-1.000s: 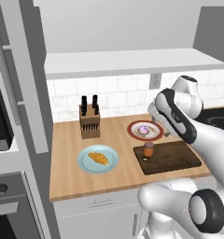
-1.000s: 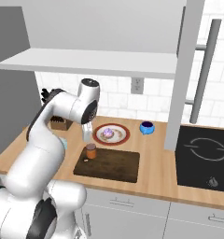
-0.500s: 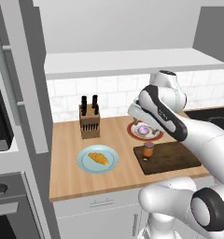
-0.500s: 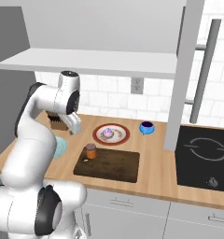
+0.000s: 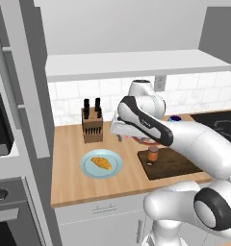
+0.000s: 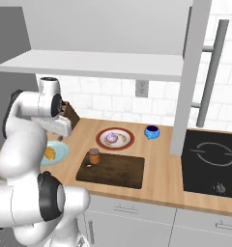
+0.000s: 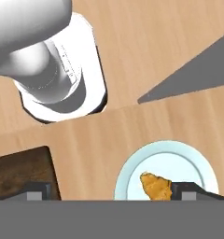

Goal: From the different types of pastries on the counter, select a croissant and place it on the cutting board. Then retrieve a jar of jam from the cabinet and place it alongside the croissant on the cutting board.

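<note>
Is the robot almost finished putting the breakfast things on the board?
About halfway. The small orange-brown jam jar already stands on the dark brown wooden cutting board. The open gripper holds nothing and hangs near the golden croissant, which lies on its pale blue plate. Moving it to the board is left.

A: The golden-yellow ridged croissant [image 5: 101, 163] lies on a pale blue round plate [image 5: 88, 171], and the light-tan wooden counter [image 5: 71, 185] shows faint grain.

B: The dark brown wooden cutting board [image 6: 119, 172] bears 1 orange-brown jar with a dark lid [image 6: 94, 156].
</note>
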Tool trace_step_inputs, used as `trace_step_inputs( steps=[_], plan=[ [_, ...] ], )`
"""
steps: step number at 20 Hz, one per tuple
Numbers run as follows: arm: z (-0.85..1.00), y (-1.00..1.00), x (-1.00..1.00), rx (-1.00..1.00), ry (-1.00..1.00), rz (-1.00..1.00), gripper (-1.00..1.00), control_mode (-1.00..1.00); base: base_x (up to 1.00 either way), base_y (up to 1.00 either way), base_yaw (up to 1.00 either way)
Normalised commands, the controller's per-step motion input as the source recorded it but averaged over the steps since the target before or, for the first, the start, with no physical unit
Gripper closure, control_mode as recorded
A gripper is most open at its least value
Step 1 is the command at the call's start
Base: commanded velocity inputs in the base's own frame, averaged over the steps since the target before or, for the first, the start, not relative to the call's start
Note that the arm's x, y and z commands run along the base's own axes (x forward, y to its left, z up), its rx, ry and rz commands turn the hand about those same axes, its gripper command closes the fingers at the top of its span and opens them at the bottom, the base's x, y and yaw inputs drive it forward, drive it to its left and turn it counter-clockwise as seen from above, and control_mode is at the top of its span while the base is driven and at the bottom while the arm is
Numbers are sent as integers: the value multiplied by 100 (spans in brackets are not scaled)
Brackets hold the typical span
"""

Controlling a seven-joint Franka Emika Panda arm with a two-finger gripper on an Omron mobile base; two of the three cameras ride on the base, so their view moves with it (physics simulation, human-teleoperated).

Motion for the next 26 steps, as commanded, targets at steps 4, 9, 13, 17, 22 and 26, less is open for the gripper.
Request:
trace_step_inputs(
  steps=[4, 9, 13, 17, 22, 26],
  plan=[
    [-54, 47, 0, -1, 0, 53, -100, -100, 0, 0, 0],
    [-24, 38, 1, 0, 0, 49, -100, -100, 0, 0, 0],
    [0, 44, 10, 0, 0, 33, -100, -100, 0, 0, 0],
    [-4, 42, 19, 0, 0, 29, -100, -100, 0, 0, 0],
    [-15, 3, 36, 0, 0, 31, -100, -100, 0, 0, 0],
    [-17, -1, 29, 0, 0, 28, -100, -100, 0, 0, 0]
  ],
)
